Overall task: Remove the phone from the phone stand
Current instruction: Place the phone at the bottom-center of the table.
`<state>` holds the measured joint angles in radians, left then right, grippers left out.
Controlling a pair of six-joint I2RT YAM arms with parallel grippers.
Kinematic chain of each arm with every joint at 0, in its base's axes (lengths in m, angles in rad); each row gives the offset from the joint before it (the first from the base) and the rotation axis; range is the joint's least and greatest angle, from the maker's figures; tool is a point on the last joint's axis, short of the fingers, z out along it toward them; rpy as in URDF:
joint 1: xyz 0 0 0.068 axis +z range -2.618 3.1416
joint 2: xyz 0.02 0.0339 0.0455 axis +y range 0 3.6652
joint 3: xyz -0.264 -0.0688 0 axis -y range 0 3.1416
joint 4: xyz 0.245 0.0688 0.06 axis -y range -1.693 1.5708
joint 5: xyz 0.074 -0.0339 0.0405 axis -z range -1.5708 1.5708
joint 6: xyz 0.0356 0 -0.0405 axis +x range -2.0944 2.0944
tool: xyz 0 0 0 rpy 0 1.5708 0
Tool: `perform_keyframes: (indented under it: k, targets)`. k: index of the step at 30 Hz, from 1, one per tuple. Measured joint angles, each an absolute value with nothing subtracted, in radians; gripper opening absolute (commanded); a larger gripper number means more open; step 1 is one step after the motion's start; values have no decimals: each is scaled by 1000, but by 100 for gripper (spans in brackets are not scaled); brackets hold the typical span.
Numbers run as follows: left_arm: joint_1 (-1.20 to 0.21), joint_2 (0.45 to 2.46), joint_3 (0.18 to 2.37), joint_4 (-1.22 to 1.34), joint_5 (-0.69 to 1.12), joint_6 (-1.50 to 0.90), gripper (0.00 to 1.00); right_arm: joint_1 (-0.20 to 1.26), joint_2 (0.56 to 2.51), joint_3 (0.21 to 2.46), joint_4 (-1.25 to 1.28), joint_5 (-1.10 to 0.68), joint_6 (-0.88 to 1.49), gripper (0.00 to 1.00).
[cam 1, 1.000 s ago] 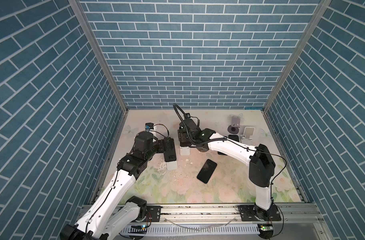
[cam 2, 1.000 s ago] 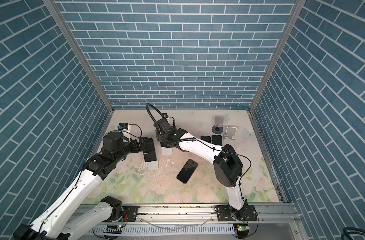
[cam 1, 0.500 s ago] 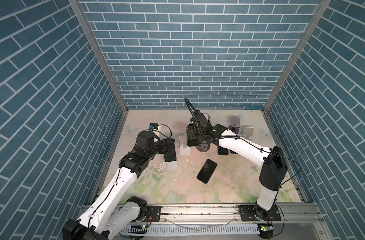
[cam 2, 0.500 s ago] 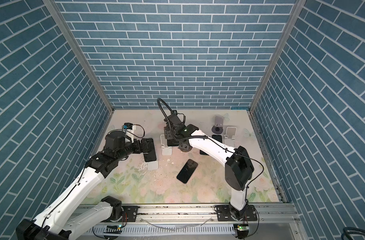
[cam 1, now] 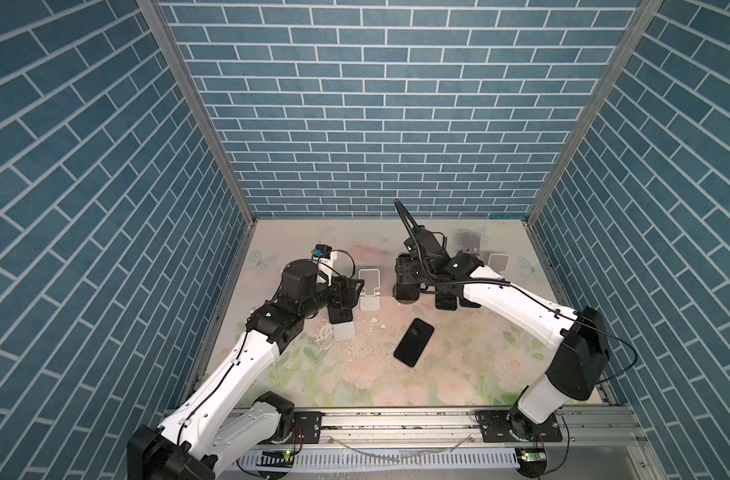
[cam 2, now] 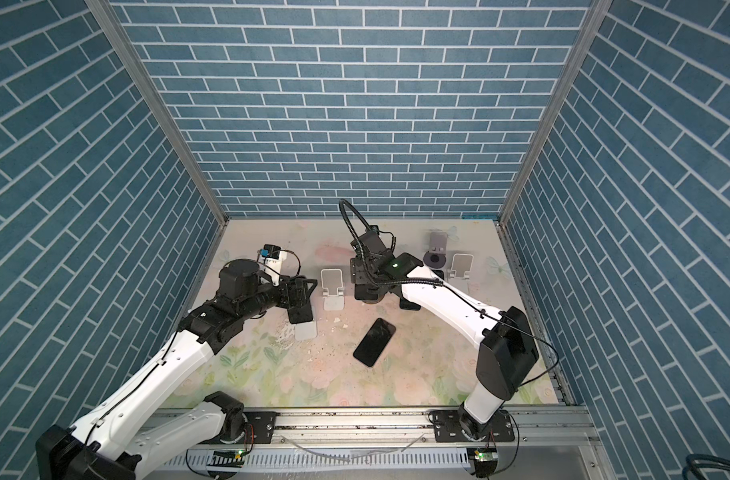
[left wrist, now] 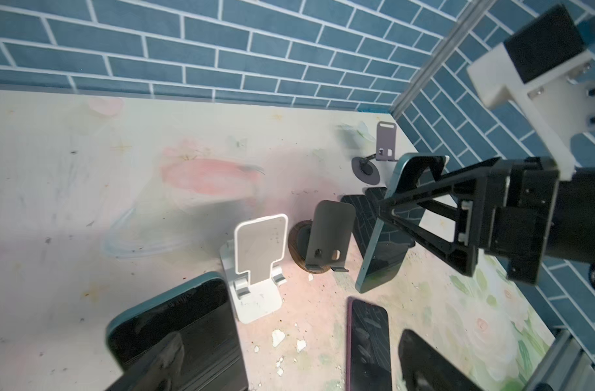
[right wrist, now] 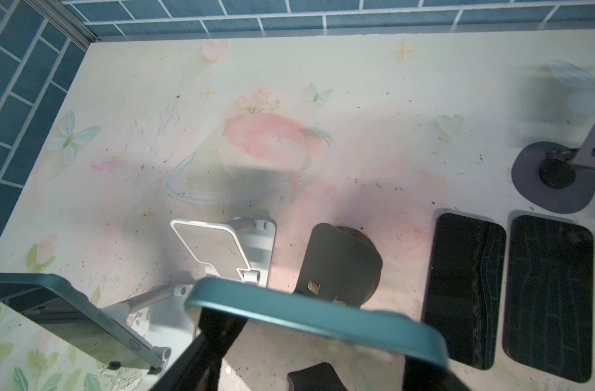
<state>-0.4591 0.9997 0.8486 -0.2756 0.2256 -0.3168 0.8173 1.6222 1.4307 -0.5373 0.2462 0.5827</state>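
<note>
right jaws are gripping the teal phone (left wrist: 381, 262) off the grey stand (left wrist: 330, 233) beside them (left jaws gaping wide); next is probably laying it down.

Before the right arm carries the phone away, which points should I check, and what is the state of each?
1. Right pincer closed on the teal phone: ok.
2. Teal phone apart from the grey stand: ok.
3. Left pincer open: ok.
4. Other teal phone seated on its white stand: ok.
5. Grip firm enough for carrying: cannot tell.
</note>
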Motion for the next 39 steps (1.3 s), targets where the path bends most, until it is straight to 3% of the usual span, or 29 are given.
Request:
perform_keyframes:
  k: [23,39]
  targets:
    - [-698,1213,984,-269,169,-273,100,751,1417,1172,-581,239,693,51]
    - [-761,1334,1023,-213,142,-268,100,747,1318,994,-622,194,811,48]
